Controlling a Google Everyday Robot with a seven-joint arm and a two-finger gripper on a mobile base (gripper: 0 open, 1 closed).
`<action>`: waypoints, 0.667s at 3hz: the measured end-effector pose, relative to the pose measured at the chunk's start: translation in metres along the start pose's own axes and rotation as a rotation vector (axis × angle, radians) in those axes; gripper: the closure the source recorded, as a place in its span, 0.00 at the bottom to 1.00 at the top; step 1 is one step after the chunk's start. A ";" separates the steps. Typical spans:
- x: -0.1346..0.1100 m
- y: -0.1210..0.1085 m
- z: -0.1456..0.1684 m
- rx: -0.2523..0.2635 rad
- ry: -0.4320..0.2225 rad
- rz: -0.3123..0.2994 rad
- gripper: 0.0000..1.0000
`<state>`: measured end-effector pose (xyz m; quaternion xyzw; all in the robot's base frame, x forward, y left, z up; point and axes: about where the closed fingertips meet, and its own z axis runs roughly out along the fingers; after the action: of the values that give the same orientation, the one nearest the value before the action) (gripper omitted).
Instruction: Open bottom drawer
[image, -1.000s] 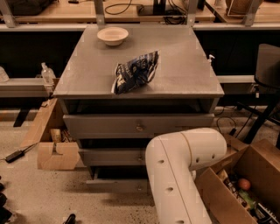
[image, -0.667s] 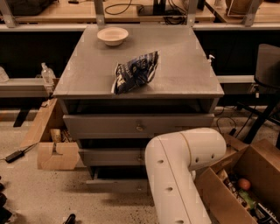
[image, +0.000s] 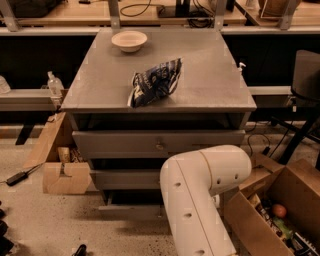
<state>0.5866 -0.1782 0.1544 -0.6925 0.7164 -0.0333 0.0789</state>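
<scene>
My gripper is out of sight, somewhere below and behind my own white arm (image: 202, 192), which fills the frame at 5 o'clock; whether it is spread or pressed together I cannot tell, nor whether it touches anything.

The bottom drawer (image: 129, 210) sits at 6 o'clock, lowest of the three grey fronts, under the middle drawer (image: 125, 179) and the top drawer (image: 120, 143); only its left part shows, and its centre, with a small knob, lies just left of my arm.

What I judge could go wrong:

- my arm blocks the view of my gripper, so I could close on the middle front by mistake; that would open the wrong drawer;
- a small round knob gives little purchase; a pull angled to one side could slip off it or rack the drawer in its runners;
- the open cardboard box (image: 280, 215) at 4 o'clock lies just beside my elbow; drawing back could drive the arm into it;
- a hard tug could rock the cabinet; the chip bag (image: 155, 82) near the front edge of the surface (image: 210, 75) might slide off, and the bowl (image: 129, 40) at 12 o'clock could shift.
</scene>
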 end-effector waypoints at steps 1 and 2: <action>-0.013 0.008 -0.001 0.007 0.037 -0.002 0.42; -0.020 0.025 -0.003 -0.005 0.058 0.012 0.66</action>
<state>0.5616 -0.1576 0.1550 -0.6870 0.7226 -0.0511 0.0563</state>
